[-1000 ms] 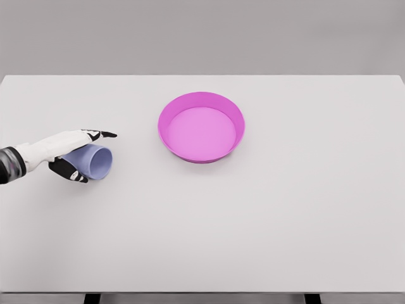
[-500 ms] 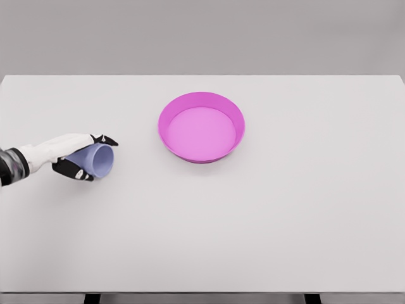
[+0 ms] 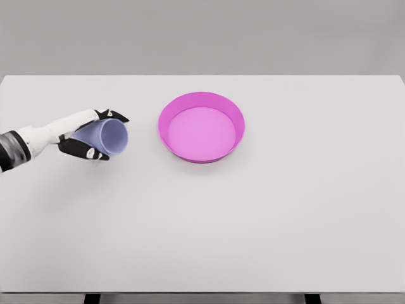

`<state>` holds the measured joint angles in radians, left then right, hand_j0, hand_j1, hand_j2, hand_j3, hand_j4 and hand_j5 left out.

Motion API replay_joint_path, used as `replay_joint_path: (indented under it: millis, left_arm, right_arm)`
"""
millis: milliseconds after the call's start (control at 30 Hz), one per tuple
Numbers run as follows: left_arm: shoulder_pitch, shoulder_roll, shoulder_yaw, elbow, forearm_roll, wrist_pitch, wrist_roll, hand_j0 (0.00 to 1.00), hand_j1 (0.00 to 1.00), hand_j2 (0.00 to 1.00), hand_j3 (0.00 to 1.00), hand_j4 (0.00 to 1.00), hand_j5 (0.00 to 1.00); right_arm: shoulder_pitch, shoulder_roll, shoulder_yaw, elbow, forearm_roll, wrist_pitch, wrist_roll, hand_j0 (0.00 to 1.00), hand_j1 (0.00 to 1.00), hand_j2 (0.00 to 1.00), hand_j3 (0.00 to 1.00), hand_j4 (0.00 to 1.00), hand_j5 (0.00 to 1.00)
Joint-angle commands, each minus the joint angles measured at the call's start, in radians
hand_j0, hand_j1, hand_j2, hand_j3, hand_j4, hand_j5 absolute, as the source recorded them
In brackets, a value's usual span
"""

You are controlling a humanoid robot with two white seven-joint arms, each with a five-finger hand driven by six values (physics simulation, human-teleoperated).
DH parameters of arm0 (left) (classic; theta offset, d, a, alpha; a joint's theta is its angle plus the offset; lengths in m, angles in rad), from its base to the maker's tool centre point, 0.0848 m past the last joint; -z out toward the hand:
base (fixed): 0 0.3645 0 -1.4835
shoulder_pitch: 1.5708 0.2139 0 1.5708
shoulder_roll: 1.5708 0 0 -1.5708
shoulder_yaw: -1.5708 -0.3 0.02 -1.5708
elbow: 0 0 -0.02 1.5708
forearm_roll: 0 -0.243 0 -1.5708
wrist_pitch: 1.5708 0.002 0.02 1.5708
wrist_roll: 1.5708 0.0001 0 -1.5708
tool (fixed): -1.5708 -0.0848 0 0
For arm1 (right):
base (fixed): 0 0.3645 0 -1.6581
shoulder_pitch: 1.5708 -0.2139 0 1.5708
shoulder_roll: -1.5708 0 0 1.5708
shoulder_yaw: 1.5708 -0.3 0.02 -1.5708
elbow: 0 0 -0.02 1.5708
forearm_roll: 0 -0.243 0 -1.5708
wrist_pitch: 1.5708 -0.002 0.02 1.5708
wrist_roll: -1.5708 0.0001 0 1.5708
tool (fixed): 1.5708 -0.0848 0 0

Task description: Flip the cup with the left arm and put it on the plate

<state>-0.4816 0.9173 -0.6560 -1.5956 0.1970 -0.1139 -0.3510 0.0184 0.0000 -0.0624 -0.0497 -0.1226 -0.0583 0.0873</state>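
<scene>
Cup point(image 3: 109, 136) in left robot hand point(image 3: 79, 134), plate point(image 3: 201, 126) near

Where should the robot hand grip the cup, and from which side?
Around the side wall, coming from the left as the left robot hand does now: the cup lies sideways, mouth facing the plate, so wall and base face the arm.

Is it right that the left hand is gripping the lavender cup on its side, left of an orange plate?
Not quite: the plate is pink, not orange, as the head view shows. The rest holds: the left hand grips the lavender cup on its side, left of the plate.
</scene>
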Motion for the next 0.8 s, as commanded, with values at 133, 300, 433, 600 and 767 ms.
replay_joint_path:
  millis: [133, 300, 433, 600, 767]
  left_arm:
    - [-0.008, -0.115, 0.053, 0.014, 0.082, -0.001, 0.003, 0.8, 0.8, 0.8, 0.8, 0.8, 0.8]
    - [-0.012, -0.166, 0.068, 0.014, 0.13, -0.001, 0.003, 0.8, 0.8, 0.8, 0.8, 0.8, 0.8]
    - [-0.014, -0.205, 0.082, 0.025, 0.13, -0.001, 0.003, 0.8, 0.8, 0.8, 0.8, 0.8, 0.8]
    - [-0.015, -0.247, 0.09, 0.04, 0.137, -0.001, 0.003, 0.8, 0.8, 0.8, 0.8, 0.8, 0.8]
    - [-0.023, -0.29, 0.09, 0.043, 0.14, -0.003, 0.001, 0.8, 0.8, 0.8, 0.8, 0.8, 0.8]
  right_arm:
    - [-0.002, 0.0, -0.001, -0.001, 0.0, 0.0, 0.0, 1.0, 1.0, 1.0, 1.0, 1.0, 1.0]
    - [0.0, 0.0, -0.001, 0.001, 0.0, 0.0, 0.0, 1.0, 1.0, 1.0, 1.0, 1.0, 1.0]
    - [-0.002, 0.0, 0.001, -0.001, 0.0, 0.0, 0.0, 1.0, 1.0, 1.0, 1.0, 1.0, 1.0]
    - [-0.002, 0.0, 0.001, -0.001, 0.0, 0.0, 0.0, 1.0, 1.0, 1.0, 1.0, 1.0, 1.0]
    - [-0.002, 0.0, -0.001, -0.001, 0.0, 0.0, 0.0, 1.0, 1.0, 1.0, 1.0, 1.0, 1.0]
